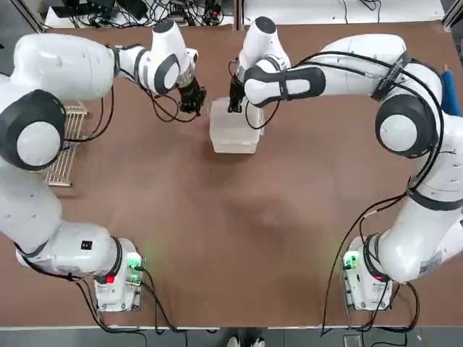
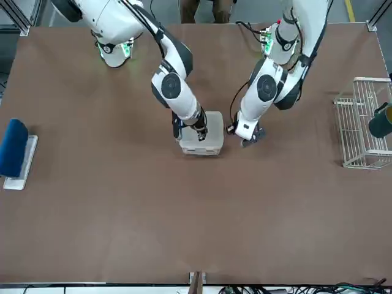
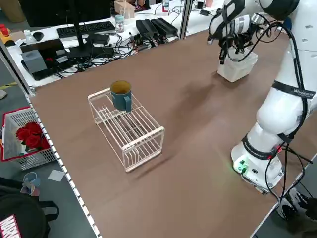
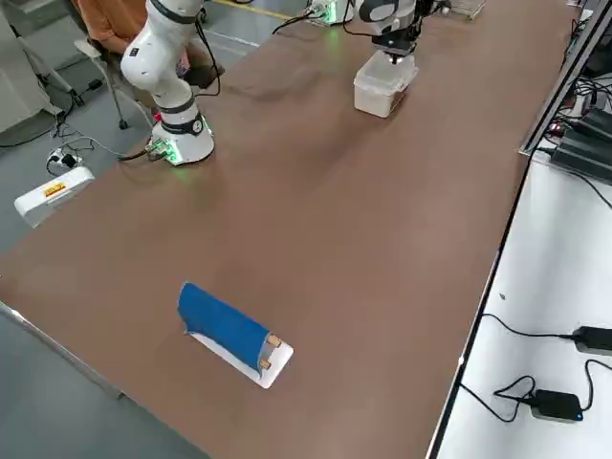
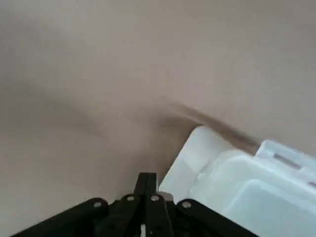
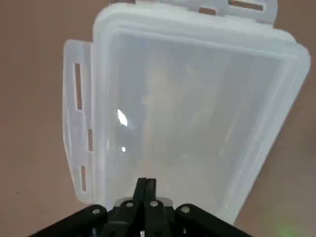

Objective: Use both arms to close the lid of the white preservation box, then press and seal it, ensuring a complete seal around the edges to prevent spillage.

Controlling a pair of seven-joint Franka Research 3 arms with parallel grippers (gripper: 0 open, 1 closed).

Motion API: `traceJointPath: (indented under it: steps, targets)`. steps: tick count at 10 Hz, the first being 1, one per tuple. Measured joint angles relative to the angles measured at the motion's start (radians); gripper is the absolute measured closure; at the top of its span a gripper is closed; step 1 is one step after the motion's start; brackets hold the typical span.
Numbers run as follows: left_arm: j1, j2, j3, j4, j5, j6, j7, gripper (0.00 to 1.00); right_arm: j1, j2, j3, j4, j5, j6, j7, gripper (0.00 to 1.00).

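The white preservation box [image 1: 233, 134] stands at the far middle of the table, with its lid [image 6: 192, 113] lying flat on top. Latch flaps [image 6: 78, 123] stick out sideways from the edges. My right gripper [image 1: 235, 103] is shut, and its tips rest on the lid at the box's far end [image 2: 199, 131]. My left gripper [image 1: 192, 101] is shut too and holds nothing. It hangs low over the table just left of the box, apart from it [image 2: 250, 139]. In the left wrist view a corner of the box [image 5: 237, 182] shows beside the shut fingers [image 5: 146, 180].
A white wire rack [image 1: 65, 144] stands at the table's left edge, with a blue-green mug [image 3: 121, 95] on top of it. A blue-topped tray [image 2: 15, 153] lies near the right edge. The near half of the table is bare brown surface.
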Motion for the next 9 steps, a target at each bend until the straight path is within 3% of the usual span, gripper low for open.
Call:
traceJointPath:
  steps: [2, 4, 7, 9]
  targets:
    - [0.003, -0.034, -0.013, 0.067, 0.000, -0.071, -0.062, 0.99, -0.014, -0.001, -0.001, 0.019, -0.001, -0.046, -0.003, 0.99]
    - [-0.039, -0.023, -0.036, 0.095, 0.000, -0.074, -0.139, 0.99, -0.051, -0.025, 0.003, 0.044, 0.000, -0.162, -0.059, 0.99]
    - [-0.110, 0.032, -0.039, 0.166, 0.000, -0.072, -0.229, 0.99, -0.164, -0.096, 0.023, 0.045, 0.023, -0.330, -0.219, 0.99]
    - [-0.159, 0.107, -0.039, 0.253, 0.000, -0.072, -0.297, 0.99, -0.269, -0.119, 0.051, -0.007, 0.076, -0.364, -0.361, 0.99]
